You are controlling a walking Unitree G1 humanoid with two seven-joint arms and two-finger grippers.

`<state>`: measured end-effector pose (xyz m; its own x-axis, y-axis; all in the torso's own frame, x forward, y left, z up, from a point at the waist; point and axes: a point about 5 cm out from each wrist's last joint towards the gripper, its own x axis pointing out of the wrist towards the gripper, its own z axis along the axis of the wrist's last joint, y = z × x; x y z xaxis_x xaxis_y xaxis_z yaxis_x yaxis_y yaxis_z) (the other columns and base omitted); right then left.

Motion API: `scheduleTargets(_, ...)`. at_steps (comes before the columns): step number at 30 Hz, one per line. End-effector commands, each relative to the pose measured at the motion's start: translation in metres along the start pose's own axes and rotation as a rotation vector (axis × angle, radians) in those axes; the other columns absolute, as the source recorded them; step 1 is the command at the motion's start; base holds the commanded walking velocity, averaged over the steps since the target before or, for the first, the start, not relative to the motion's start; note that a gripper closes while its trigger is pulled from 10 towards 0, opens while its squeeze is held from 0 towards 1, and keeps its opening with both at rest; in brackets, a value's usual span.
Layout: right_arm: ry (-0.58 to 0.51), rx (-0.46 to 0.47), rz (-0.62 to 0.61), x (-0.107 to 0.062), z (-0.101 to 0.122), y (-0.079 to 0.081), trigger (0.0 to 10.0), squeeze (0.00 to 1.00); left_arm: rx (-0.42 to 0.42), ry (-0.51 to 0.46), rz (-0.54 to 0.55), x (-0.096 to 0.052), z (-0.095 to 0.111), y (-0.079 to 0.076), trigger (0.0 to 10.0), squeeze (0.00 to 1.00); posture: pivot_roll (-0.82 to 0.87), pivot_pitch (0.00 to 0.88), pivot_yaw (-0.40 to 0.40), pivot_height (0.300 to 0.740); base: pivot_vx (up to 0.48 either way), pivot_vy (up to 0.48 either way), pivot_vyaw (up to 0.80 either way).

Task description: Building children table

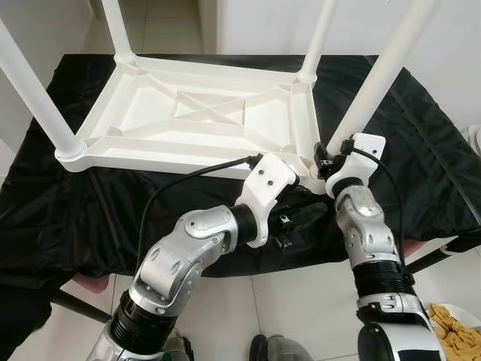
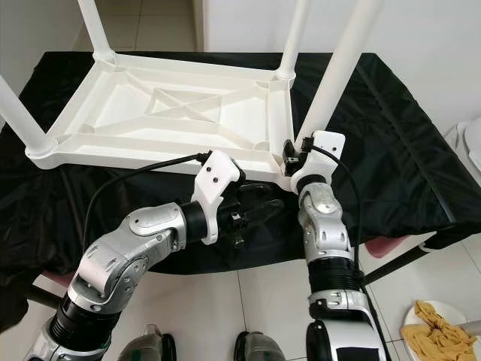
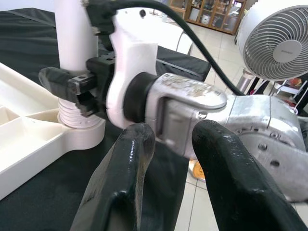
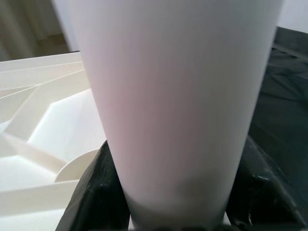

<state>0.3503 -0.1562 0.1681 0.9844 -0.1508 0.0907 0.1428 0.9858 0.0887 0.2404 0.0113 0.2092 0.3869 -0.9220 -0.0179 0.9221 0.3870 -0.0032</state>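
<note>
A white plastic children's table point(image 1: 195, 113) lies upside down on a black cloth point(image 1: 90, 203), with its legs pointing up. My right gripper point(image 1: 325, 162) is shut around the base of the near-right leg point(image 1: 376, 83), just above its socket. In the right wrist view that leg point(image 4: 178, 96) sits tight between the black fingers point(image 4: 96, 192). My left gripper point(image 1: 304, 214) hovers over the cloth just in front of that corner and is open with nothing in it. Its fingers point(image 3: 125, 178) point at the right arm's wrist point(image 3: 187, 106).
The cloth-covered surface ends just in front of me, and tiled floor lies below. A white plate with yellow pieces point(image 2: 440, 331) sits on the floor at the right. A white fan point(image 3: 279, 38) stands beyond the right arm. A pink stool edge point(image 1: 90, 282) shows under the cloth.
</note>
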Motion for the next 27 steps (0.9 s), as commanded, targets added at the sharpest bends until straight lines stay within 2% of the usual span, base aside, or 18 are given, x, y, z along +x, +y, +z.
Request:
scheduleTargets(1,0.047,0.014,-0.045,-0.001,-0.008,0.001,10.0,0.0,-0.002,-0.004,0.013,0.0,0.001,-0.002,10.0,0.0,0.04,0.069,-0.046,0.74,0.0,0.0,0.0)
scheduleTargets(4,0.058,0.009,-0.126,-0.003,-0.008,0.011,10.0,0.0,-0.004,-0.006,0.012,0.0,0.001,-0.002,10.0,0.0,0.04,0.065,-0.051,0.74,0.0,0.0,0.0)
scheduleTargets(6,0.058,0.009,-0.126,-0.003,-0.008,0.011,10.0,0.0,-0.004,-0.006,0.012,0.0,0.001,-0.002,10.0,0.0,0.04,0.065,-0.051,0.74,0.0,0.0,0.0)
scheduleTargets(8,0.063,0.014,-0.153,-0.006,-0.01,0.022,10.0,0.0,-0.006,-0.007,0.011,0.001,0.0,-0.003,10.0,0.0,0.04,0.063,-0.054,0.74,0.0,0.0,0.0)
scheduleTargets(9,0.063,0.014,-0.153,-0.006,-0.01,0.022,10.0,0.0,-0.006,-0.007,0.011,0.001,0.0,-0.003,10.0,0.0,0.04,0.063,-0.054,0.74,0.0,0.0,0.0)
scheduleTargets(10,0.066,0.02,-0.147,-0.007,-0.01,0.03,10.0,0.0,-0.008,-0.008,0.012,0.001,0.0,-0.003,10.0,0.0,0.04,0.061,-0.056,0.74,0.0,0.0,0.0)
scheduleTargets(14,0.072,0.023,-0.12,-0.008,-0.011,0.035,10.0,0.0,-0.01,-0.009,0.014,0.001,0.0,-0.003,10.0,0.0,0.04,0.06,-0.058,0.74,0.0,0.0,0.0)
scheduleTargets(19,0.069,0.024,-0.122,-0.007,-0.01,0.032,10.0,0.0,-0.011,-0.009,0.02,0.0,0.0,-0.002,10.0,0.0,0.05,0.057,-0.059,0.74,0.0,0.0,0.0)
scheduleTargets(20,0.073,0.045,-0.088,-0.007,-0.01,0.033,10.0,0.71,-0.011,-0.009,0.021,0.0,0.0,-0.002,10.0,0.0,0.05,0.057,-0.057,0.74,0.0,0.0,0.0)
scheduleTargets(21,0.071,0.056,-0.053,-0.007,-0.01,0.035,10.0,1.0,-0.011,-0.009,0.021,0.0,0.0,-0.002,10.0,0.0,0.05,0.057,-0.057,0.74,0.0,0.0,0.0)
scheduleTargets(22,0.065,0.072,-0.018,-0.008,-0.01,0.038,10.0,1.0,-0.011,-0.009,0.021,0.0,0.0,-0.002,10.0,0.0,0.05,0.057,-0.057,0.74,0.0,0.0,0.0)
scheduleTargets(27,0.041,0.087,0.007,-0.009,-0.008,0.039,10.0,1.0,-0.012,-0.008,0.02,0.0,0.0,-0.002,10.0,0.0,0.05,0.061,-0.055,0.74,0.0,0.0,0.0)
